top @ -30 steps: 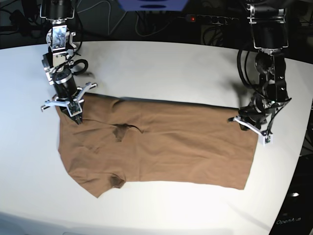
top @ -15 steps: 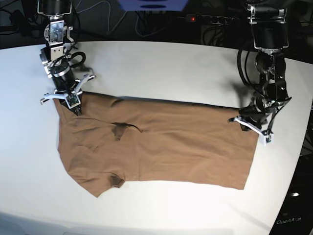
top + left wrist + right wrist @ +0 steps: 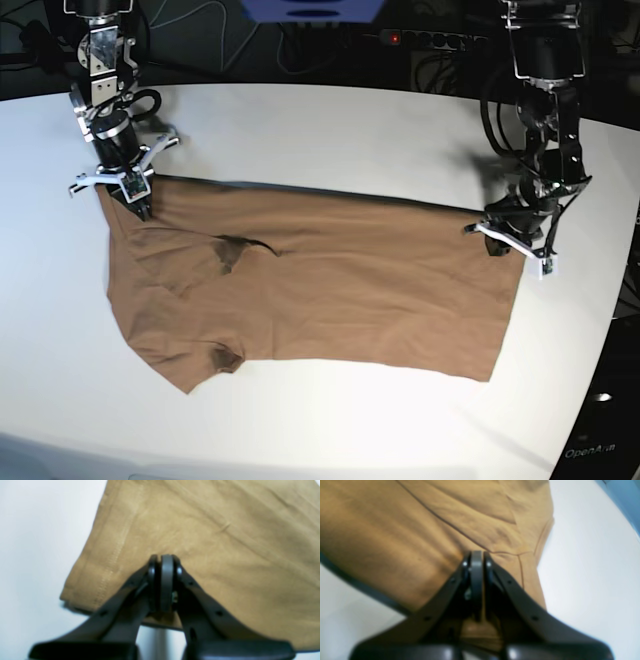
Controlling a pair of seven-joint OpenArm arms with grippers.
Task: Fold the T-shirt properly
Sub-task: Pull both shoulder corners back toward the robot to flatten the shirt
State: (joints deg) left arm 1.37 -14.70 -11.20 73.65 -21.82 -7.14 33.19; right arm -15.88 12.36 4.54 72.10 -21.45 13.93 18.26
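Since the earlier frames, the right arm had drawn its end of the T-shirt (image 3: 310,285) up and toward the far left of the base view; the shirt's far edge had shifted with it, while the left arm had barely moved. T-shirt lay spread across the white worktop (image 3: 330,130), long axis running left to right in the base view, a dark crease near the collar, one sleeve pointing toward the near edge. Right gripper (image 3: 133,198) sat at the shirt's far-left corner, fingers (image 3: 477,567) pressed together on a pinch of tan cloth; seams ran away from the grip in the right wrist view. Left gripper (image 3: 518,240) sat at the shirt's far-right edge, fingers (image 3: 166,570) likewise closed tight on the cloth just beside the stitched hem. Fabric between the two grips looked mostly flat, with light wrinkles near the right gripper. A power strip (image 3: 430,38) lay beyond the worktop's far edge.
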